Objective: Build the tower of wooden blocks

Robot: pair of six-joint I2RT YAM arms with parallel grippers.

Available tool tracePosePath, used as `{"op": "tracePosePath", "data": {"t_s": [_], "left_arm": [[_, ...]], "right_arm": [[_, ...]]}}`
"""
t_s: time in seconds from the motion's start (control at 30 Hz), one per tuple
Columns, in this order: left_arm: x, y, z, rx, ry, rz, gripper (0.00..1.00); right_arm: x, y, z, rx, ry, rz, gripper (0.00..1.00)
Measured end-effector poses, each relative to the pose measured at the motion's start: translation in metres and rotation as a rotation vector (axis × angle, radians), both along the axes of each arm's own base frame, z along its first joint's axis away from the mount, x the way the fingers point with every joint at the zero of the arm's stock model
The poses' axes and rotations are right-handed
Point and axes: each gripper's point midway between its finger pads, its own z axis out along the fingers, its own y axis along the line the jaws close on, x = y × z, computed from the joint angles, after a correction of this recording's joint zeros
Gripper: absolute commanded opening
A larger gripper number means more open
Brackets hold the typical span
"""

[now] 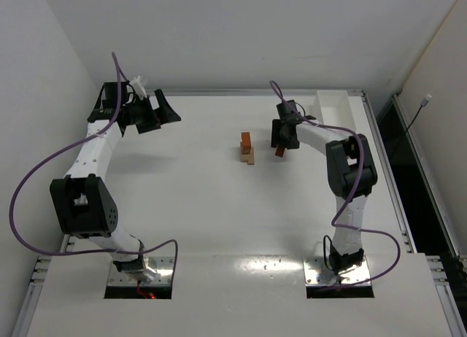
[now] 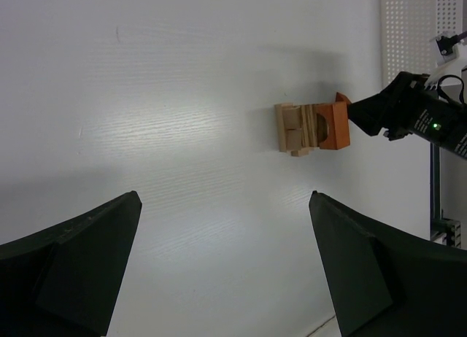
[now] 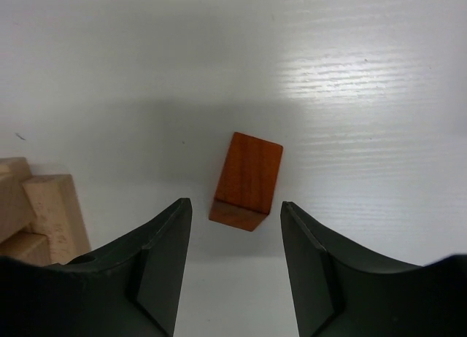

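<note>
Now the right end effector [image 3: 233, 211] stands with jaws apart, straddling a red block [image 3: 246, 178] without touching it. The tower [image 3: 40, 209] sits just beside on the surface [image 3: 365, 96]. Closing on the skewed block could twist it, or a finger might nudge the tower.

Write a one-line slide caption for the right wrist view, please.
Open right gripper framing a loose reddish-brown block on the white table; tan stacked blocks at the left edge.
</note>
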Motion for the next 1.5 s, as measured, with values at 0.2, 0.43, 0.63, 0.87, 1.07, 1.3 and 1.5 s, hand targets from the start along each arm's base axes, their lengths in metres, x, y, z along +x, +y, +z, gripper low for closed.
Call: {"op": "tracePosePath", "data": {"t_s": [0.2, 0.43, 0.63, 0.87, 1.07, 1.3, 1.5], "left_arm": [[0.0, -0.001, -0.001, -0.007, 0.001, -0.008, 1.0], [0.0, -0.003, -0.001, -0.014, 0.004, -0.016, 1.0], [0.001, -0.004, -0.003, -0.022, 0.01, -0.018, 1.0], [0.002, -0.005, -0.002, -0.027, 0.005, -0.022, 1.0], [0.002, -0.005, -0.001, -0.028, 0.005, -0.023, 1.0], [0.003, -0.005, -0.002, -0.029, 0.003, -0.024, 1.0], [0.003, -0.006, -0.002, -0.032, 0.003, -0.028, 1.0]], "right_arm": [[0.011, 0.02, 0.01, 0.026, -0.036, -0.001, 0.49], [0.004, 0.026, 0.008, 0.007, -0.021, -0.015, 0.49], [0.003, 0.022, 0.007, -0.007, -0.02, -0.039, 0.44], [0.002, 0.017, -0.004, -0.028, -0.004, -0.059, 0.44], [-0.002, 0.016, -0.02, -0.037, 0.029, -0.069, 0.34], [-0.001, 0.017, -0.02, -0.031, 0.026, -0.077, 0.01], [0.0, 0.014, -0.018, -0.038, 0.023, -0.068, 0.0]]}}
